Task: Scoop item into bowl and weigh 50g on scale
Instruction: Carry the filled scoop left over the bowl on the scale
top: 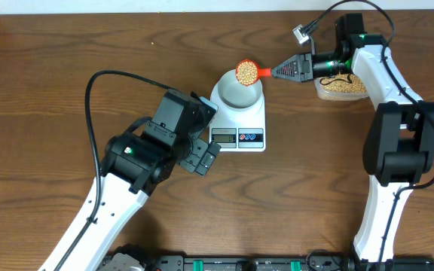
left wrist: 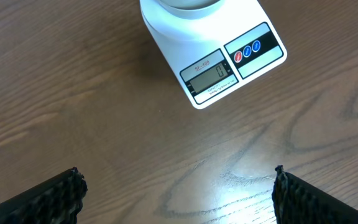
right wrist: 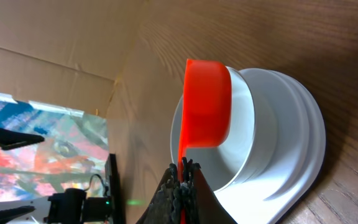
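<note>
Overhead, the right fingers (right wrist: 194, 200) are clenched tight on the thin handle of a red-orange scoop (top: 249, 71). The scoop is level and heaped with the tan-yellow beans (top: 245, 71). Its cup hangs over the far rim of the pale bowl (top: 238, 93), partly above the bowl's inside and partly beyond its edge. From the right wrist view the cup's underside sits just clear of the bowl rim, though whether they touch cannot be told.

The bowl stands on the white scale (top: 258, 120), which lies flat on the wooden surface (top: 89, 45). The scale's small display (left wrist: 211, 73) shows a single zero, with the red and blue buttons (left wrist: 247, 51) beside it. More beans lie in a clear tub (top: 340, 87) to the right of the scale, beneath the right arm.

The left fingers (left wrist: 48, 199) are spread wide apart and grasp nothing. They hover over bare wood on the left side of the scale, apart from it.
</note>
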Controlling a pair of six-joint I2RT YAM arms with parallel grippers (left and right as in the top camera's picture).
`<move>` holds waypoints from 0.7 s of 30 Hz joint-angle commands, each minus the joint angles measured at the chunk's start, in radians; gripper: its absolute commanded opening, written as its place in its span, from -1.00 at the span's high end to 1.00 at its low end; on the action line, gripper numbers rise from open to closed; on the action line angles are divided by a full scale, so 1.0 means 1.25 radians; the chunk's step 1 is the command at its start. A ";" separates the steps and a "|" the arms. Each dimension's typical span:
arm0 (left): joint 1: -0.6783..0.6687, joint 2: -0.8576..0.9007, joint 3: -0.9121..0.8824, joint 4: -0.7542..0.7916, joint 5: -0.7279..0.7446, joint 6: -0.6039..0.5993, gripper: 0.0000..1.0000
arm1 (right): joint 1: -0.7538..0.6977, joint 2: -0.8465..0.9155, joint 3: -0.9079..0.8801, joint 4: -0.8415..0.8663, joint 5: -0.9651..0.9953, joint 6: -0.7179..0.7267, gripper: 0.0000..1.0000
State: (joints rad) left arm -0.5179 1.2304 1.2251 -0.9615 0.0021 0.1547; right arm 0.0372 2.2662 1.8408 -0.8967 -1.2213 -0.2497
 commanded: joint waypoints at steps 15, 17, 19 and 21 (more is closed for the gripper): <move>0.003 -0.001 0.004 0.000 0.005 0.005 -0.96 | 0.055 -0.112 -0.002 -0.031 0.147 -0.169 0.98; 0.003 -0.001 0.004 0.000 0.005 0.005 -0.95 | 0.055 -0.121 -0.002 -0.044 0.147 -0.208 0.98; 0.003 -0.001 0.004 0.000 0.005 0.005 -0.95 | 0.055 -0.124 -0.002 -0.055 0.147 -0.232 0.98; 0.003 -0.001 0.004 0.000 0.005 0.005 -0.96 | 0.055 -0.124 -0.002 -0.061 0.146 -0.240 0.98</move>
State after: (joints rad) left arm -0.5179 1.2304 1.2251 -0.9615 0.0021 0.1547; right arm 0.1051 2.1300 1.8385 -0.9653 -1.0302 -0.4732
